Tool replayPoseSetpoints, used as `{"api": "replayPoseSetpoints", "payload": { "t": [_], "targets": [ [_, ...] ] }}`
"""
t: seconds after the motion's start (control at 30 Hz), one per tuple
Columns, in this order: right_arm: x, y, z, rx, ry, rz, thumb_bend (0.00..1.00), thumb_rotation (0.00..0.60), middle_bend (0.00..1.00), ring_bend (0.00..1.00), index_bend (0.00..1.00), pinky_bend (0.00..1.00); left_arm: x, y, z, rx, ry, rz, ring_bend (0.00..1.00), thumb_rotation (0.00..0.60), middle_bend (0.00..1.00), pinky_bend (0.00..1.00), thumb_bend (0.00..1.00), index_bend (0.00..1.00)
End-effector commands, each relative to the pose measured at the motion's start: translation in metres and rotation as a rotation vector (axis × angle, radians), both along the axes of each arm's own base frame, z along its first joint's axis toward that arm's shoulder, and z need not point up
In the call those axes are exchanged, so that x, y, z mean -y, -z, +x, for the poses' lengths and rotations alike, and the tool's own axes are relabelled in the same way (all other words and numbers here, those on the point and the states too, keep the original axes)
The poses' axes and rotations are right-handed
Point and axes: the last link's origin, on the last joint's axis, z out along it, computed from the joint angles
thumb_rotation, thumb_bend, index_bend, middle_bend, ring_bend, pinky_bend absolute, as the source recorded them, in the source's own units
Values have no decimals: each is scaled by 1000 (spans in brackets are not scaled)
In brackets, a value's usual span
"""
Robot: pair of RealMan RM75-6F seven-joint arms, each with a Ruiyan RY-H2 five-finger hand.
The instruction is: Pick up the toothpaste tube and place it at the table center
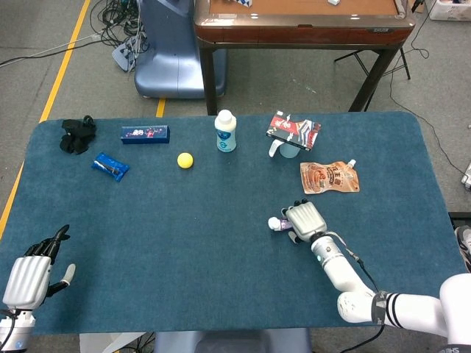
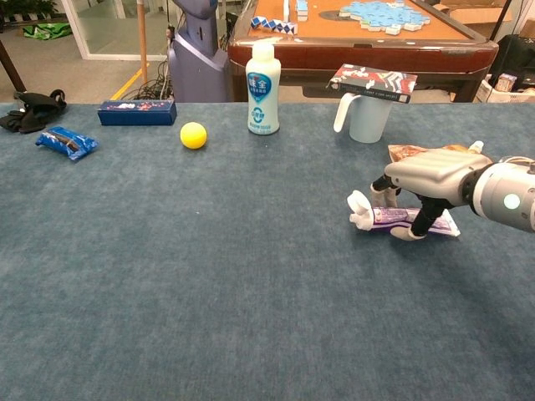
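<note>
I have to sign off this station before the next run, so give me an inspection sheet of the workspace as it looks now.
Surface: blue cloth table, no spills seen.
Job's thing: toothpaste tube right of center, lying on the cloth, white cap toward the table middle.
Clutter: white bottle, yellow ball, blue box, blue packet, black item, book on a mug, orange pouch.
Robot hands: right robot hand grips the tube; left robot hand open at the near left corner.
Cables: bundle on the floor behind the table.
Surroundings: wooden game table, blue machine base.
</note>
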Motion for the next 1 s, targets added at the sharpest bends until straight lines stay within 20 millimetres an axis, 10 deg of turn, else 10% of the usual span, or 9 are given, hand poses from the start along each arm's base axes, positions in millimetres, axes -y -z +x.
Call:
{"api": "replayPoseSetpoints", "payload": {
  "t": [0.03, 1.0],
  "targets": [
    [1, -1, -3, -6, 5, -5, 400, 600, 424, 249, 381, 220, 0, 0, 0, 1, 1, 0, 239, 600, 230, 270, 359, 0],
    [7, 7, -2, -69, -34, 18, 471, 600, 555, 356, 561, 271, 0, -3, 4, -11, 7, -11, 238, 600, 225, 270, 359, 0]
  ]
}}
